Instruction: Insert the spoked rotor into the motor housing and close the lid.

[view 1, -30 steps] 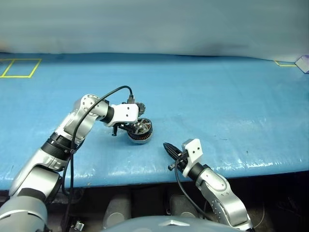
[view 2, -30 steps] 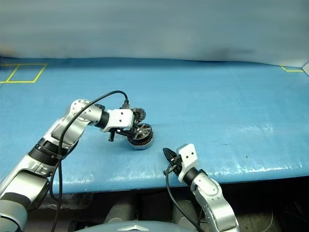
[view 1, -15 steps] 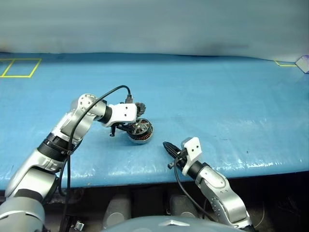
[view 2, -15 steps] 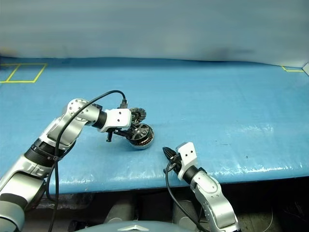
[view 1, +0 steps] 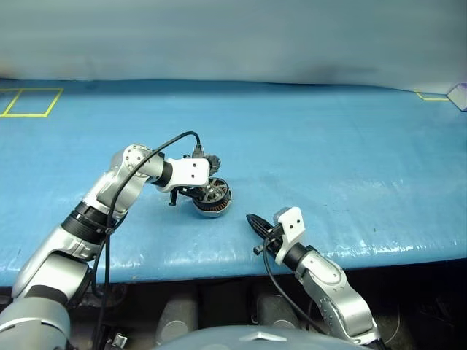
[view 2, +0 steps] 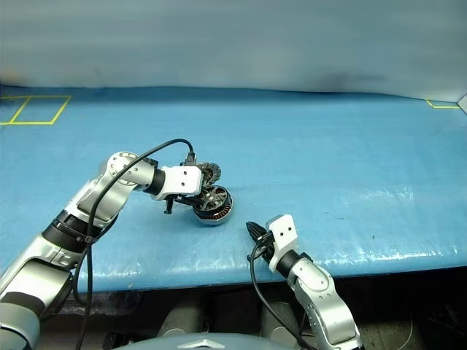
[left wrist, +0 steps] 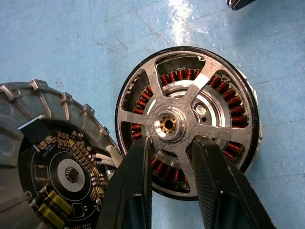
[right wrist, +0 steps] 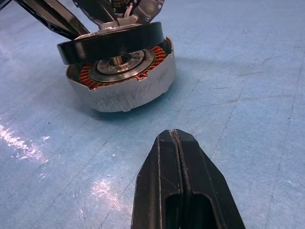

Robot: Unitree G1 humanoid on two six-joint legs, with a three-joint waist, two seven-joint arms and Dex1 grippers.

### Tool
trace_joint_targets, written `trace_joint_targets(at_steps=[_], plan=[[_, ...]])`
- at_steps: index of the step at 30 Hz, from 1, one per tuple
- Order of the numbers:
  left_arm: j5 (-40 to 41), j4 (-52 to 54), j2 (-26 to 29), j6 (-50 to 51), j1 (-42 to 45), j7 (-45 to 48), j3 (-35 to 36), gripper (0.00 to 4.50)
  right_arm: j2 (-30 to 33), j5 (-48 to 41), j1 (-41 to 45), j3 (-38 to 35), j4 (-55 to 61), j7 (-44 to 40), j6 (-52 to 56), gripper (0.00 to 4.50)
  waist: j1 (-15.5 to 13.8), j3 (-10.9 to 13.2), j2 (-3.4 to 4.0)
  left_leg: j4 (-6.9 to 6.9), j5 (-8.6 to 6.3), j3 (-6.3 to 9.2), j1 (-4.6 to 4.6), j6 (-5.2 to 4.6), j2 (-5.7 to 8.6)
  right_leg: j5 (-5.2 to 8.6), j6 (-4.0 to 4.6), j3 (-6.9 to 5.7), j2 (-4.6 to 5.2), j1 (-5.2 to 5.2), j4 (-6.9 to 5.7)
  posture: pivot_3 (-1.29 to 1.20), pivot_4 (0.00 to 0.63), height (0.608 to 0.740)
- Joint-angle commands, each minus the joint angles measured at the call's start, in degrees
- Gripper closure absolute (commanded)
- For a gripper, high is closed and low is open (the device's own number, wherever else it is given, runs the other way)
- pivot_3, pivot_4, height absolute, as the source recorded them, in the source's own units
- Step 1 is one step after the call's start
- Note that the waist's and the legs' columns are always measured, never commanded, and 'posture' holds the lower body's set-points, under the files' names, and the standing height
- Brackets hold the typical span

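Rotor spoke (left wrist: 177, 151) between left jaws, tilted

Both arms are silver-grey metal segments joined by black rings, each ending in a white wrist block; a black cable loops along each forearm; the black fingers (left wrist: 215, 191) carry fine ridged inner faces

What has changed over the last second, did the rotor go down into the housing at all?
No visible change. The left gripper still pinches a spoke of the spoked rotor, which still sits tilted over the motor housing, not seated. The lid stays open beside it, and the right gripper stays shut, apart on the near side.
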State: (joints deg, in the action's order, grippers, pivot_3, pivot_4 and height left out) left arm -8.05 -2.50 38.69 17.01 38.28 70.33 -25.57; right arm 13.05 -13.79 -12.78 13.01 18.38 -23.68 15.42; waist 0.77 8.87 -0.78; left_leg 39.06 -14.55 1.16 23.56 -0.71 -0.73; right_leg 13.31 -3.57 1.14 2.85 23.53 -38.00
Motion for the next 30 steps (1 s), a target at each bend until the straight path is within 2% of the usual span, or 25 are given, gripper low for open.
trace_joint_targets(at_steps=[1, 11, 21, 22, 24, 25, 30], plan=[[-0.5, -0.19, -0.01, -0.63, 0.85, 1.18, -0.61, 3.6, -0.27, -0.02, -0.18, -0.49, 1.53, 0.23, -0.56, 4.5, 0.0, 0.0, 0.0, 0.0, 0.0, 0.0, 0.0, 0.0, 0.0, 0.0, 0.0, 0.0, 0.0, 0.0, 0.0, 0.0, 0.15, 0.74], [-1.38, 0.18, -0.16, -0.77, 0.98, 3.06, -1.62, 3.6, -0.26, 0.08, 0.05, -0.71, 1.26, 0.45, -0.69, 4.5, 0.06, 0.0, 0.0, -0.01, 0.0, 0.0, -0.01, 0.0, 0.0, -0.01, 0.0, 0.0, 0.0, 0.0, 0.0, 0.0, 0.15, 0.74], [0.6, 0.72, -2.4, -0.32, 1.24, 3.08, -0.4, 0.26, -0.48, 0.09, -0.18, -0.78, 1.31, 0.69, -0.75, 4.5, -0.04, 0.0, 0.0, 0.0, 0.0, 0.0, -0.01, 0.0, 0.0, 0.0, 0.0, 0.0, 0.0, -0.01, 0.0, 0.0, 0.15, 0.74], [1.59, 1.13, -2.5, 0.31, 1.16, 3.59, -0.01, 0.02, -0.48, 0.07, -0.21, -0.8, 1.35, 0.69, -0.72, 4.5, -0.03, 0.0, 0.0, 0.0, 0.0, -0.01, 0.0, 0.0, 0.0, 0.0, 0.0, 0.0, 0.0, -0.01, 0.0, 0.0, 0.15, 0.74], [4.45, 2.53, -2.7, 2.41, 0.78, 4.87, 1.16, 0.1, -0.45, 0.01, -0.24, -0.82, 1.56, 0.66, -0.6, 4.5, -0.01, 0.0, 0.0, 0.0, 0.0, -0.01, -0.01, 0.0, 0.0, 0.0, 0.0, 0.0, 0.0, 0.0, 0.0, 0.0, 0.15, 0.74], [5.68, 3.17, -2.73, 3.27, 0.61, 5.41, 1.63, 0.3, -0.42, -0.02, -0.23, -0.82, 1.69, 0.65, -0.53, 4.5, 0.02, 0.0, 0.0, 0.0, 0.0, 0.0, 0.0, 0.0, 0.0, 0.0, 0.0, 0.0, 0.0, 0.0, 0.0, 0.0, 0.15, 0.74], [13.81, 8.97, -2.63, 9.38, -2.71, 6.8, 5.23, 1.89, -0.26, -0.47, 0.85, -1.03, 3.22, 0.69, 0.76, 4.5, 0.24, 0.0, 0.0, 0.0, 0.0, 0.01, 0.0, 0.0, -0.01, -0.03, 0.05, 0.01, 0.0, 0.0, 0.0, 0.0, 0.15, 0.74]])
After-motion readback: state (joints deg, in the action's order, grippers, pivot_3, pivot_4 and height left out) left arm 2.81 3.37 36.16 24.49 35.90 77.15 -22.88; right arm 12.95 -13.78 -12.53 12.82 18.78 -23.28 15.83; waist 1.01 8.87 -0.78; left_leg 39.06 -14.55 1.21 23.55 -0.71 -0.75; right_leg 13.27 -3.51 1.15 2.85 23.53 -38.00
